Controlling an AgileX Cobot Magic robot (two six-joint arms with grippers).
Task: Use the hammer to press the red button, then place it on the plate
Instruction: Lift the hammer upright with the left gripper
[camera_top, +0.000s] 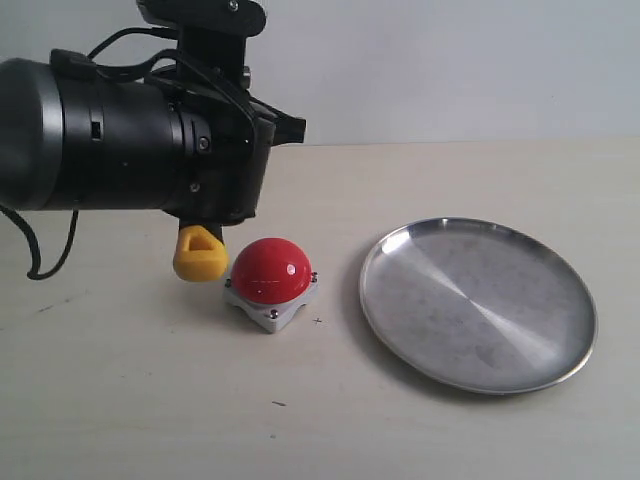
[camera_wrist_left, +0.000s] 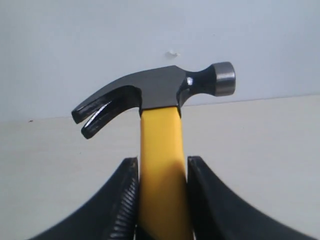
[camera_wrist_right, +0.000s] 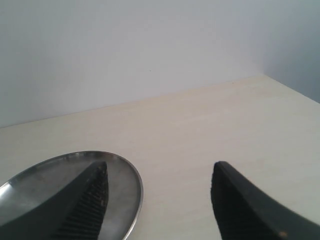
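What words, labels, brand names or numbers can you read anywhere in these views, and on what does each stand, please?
There is no readable text: the hammer, the red button, the plate and the left arm carry no legible word, label, number or sign in any view.

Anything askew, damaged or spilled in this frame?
Nothing stands out. The hammer sits straight in the left gripper, head intact. The red button stands level on its base, and the plate lies flat on the table with no dent or spill showing.
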